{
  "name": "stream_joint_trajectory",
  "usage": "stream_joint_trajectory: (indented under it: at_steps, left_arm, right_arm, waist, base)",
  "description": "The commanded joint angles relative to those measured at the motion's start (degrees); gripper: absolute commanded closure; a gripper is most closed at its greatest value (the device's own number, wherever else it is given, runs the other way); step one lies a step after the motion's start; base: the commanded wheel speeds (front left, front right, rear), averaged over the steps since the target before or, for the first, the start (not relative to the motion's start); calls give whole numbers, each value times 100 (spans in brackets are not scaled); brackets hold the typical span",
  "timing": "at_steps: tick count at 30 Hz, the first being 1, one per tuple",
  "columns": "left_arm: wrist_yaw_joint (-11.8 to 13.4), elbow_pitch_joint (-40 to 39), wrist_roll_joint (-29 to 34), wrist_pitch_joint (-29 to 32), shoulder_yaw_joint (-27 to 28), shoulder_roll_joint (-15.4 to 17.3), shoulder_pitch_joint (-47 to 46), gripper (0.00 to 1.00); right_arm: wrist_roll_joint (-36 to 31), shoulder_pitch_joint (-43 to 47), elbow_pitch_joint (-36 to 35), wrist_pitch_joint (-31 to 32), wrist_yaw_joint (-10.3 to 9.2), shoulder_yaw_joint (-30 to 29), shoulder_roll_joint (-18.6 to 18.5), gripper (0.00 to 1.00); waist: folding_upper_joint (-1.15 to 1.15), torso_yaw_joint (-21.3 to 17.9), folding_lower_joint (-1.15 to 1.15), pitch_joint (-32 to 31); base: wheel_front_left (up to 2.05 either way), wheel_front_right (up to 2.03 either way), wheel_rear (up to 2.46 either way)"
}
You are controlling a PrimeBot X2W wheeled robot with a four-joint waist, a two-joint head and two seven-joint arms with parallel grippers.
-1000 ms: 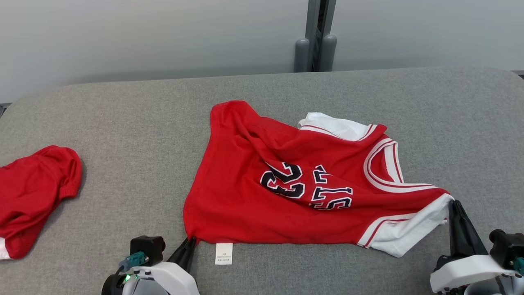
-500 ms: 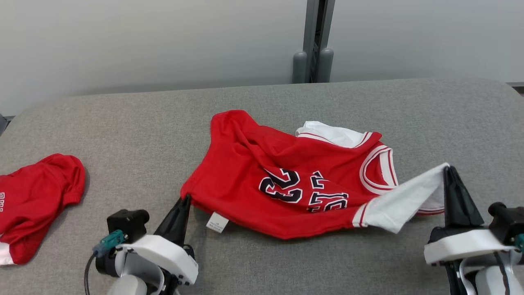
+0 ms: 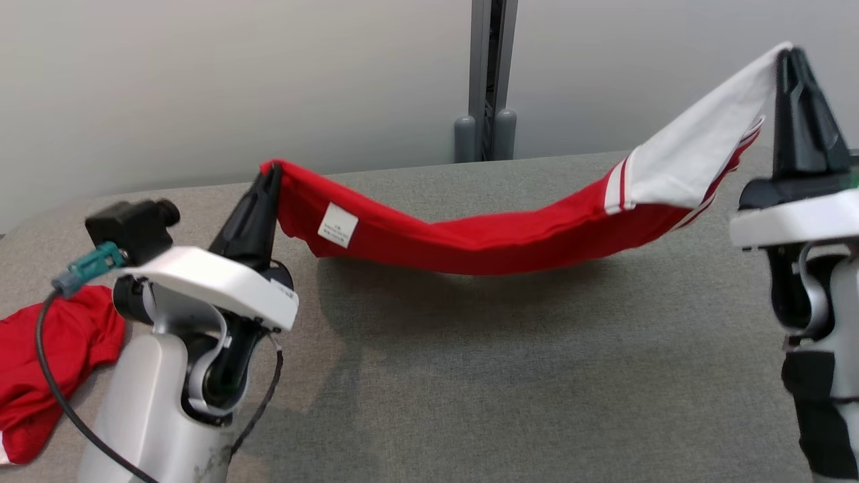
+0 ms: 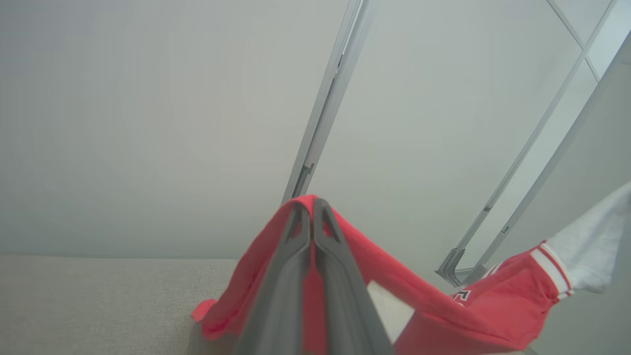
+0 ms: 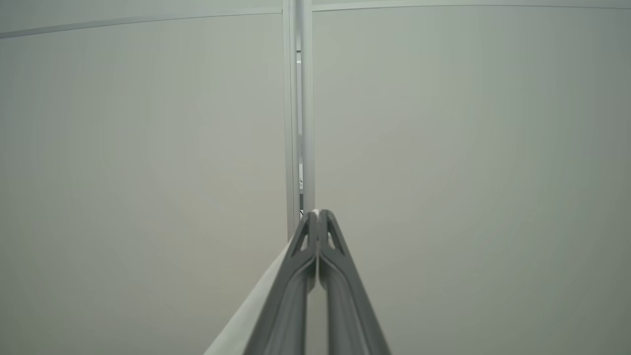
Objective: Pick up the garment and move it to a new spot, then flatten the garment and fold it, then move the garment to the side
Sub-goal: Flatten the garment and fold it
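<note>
The garment [image 3: 470, 238] is a red basketball jersey with white trim and a white label. It hangs in the air above the grey table, sagging in the middle between my two grippers. My left gripper [image 3: 272, 171] is shut on its red hem corner at the left. At the upper right, my right gripper [image 3: 788, 54] is shut on the white shoulder strap. In the left wrist view the closed fingers [image 4: 296, 256] pinch red cloth of the garment [image 4: 483, 305]. In the right wrist view the right gripper [image 5: 318, 214] is shut with white cloth [image 5: 251, 315] trailing from its left side.
A second red garment [image 3: 54, 369] lies bunched at the left edge of the grey table [image 3: 503, 376]. A grey post [image 3: 486, 80] stands against the pale wall behind the table's far edge.
Both grippers have risen, lifting the garment off the table until it hangs between them. The head camera has tilted, shifting the whole view.
</note>
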Motion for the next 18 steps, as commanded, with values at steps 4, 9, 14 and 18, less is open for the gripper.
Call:
stream_joint_trajectory:
  at_steps: [4,9,14,18]
  left_arm:
    - [165,-96,-170,279,140,30,-472,100]
    - [340,-4,-270,579,211,49,-1093,100]
    - [465,217,-377,898,250,91,-1693,100]
    - [569,527,-502,1178,390,202,-2404,100]
  right_arm:
    - [284,-588,82,199,0,-130,36,100]
    - [1061,-1395,318,792,0,-313,294,100]
    - [1182,-2084,511,1101,0,-280,354,100]
    - [1109,-2878,752,1246,0,-345,380,100]
  waist:
    - [0,-29,0,-23]
    - [0,-48,0,-26]
    - [0,-51,0,186]
    - [0,-33,0,805]
  base:
    - [0,0,0]
    - [0,0,0]
    - [0,0,0]
    - [0,0,0]
